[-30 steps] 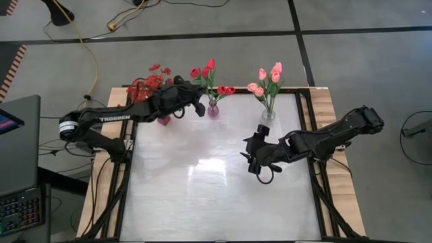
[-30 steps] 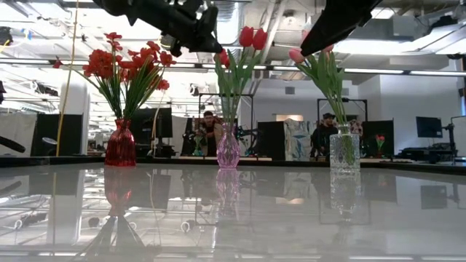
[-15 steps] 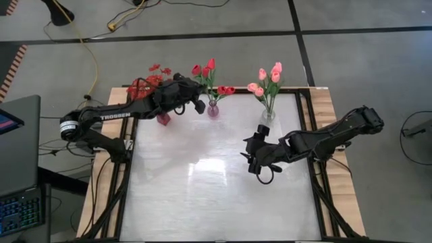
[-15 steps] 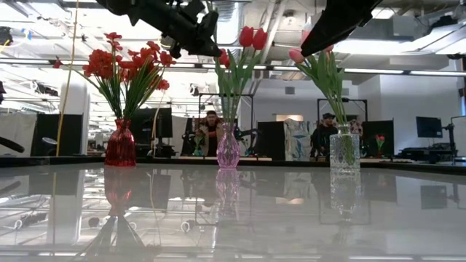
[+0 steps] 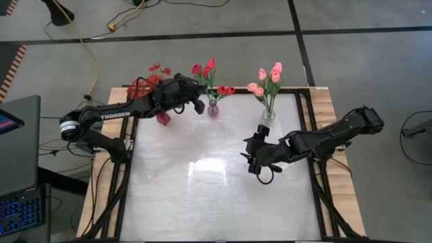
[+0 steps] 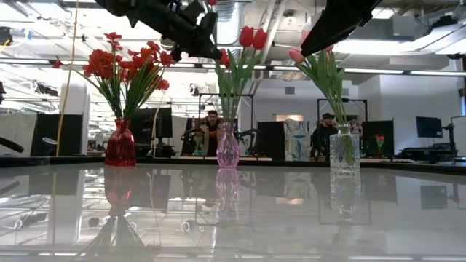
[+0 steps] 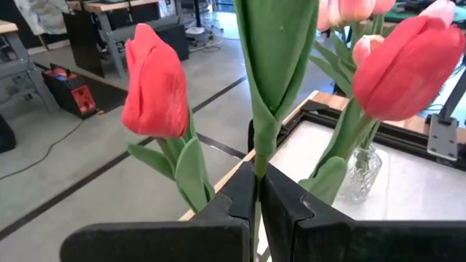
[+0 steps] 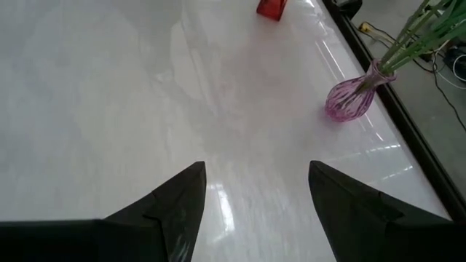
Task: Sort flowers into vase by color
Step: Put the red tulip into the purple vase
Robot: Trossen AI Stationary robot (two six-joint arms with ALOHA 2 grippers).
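Note:
Three vases stand along the table's far edge. A red vase holds sprays of small red blossoms. A purple vase holds red tulips. A clear vase holds pink tulips. My left gripper hovers high between the red and purple vases, shut on a green tulip stem. Red buds stand on either side of the stem. My right gripper hangs open over the table's middle, in front of the clear vase. My left gripper pinches a green stem between its two fingers, just below where a leaf wraps it. The stem stands roughly upright above the fingertips. Its bud lies outside the left wrist view, and the fingers hide its lower end.
The white tabletop lies bare in front of the vases. Black frame rails run along both sides. A laptop sits off the table's left. People sit in the room beyond.
My left gripper has drifted slightly toward the table's left and far edge, staying shut on the stem. In the low view a red bud tip now shows at the top edge above it.

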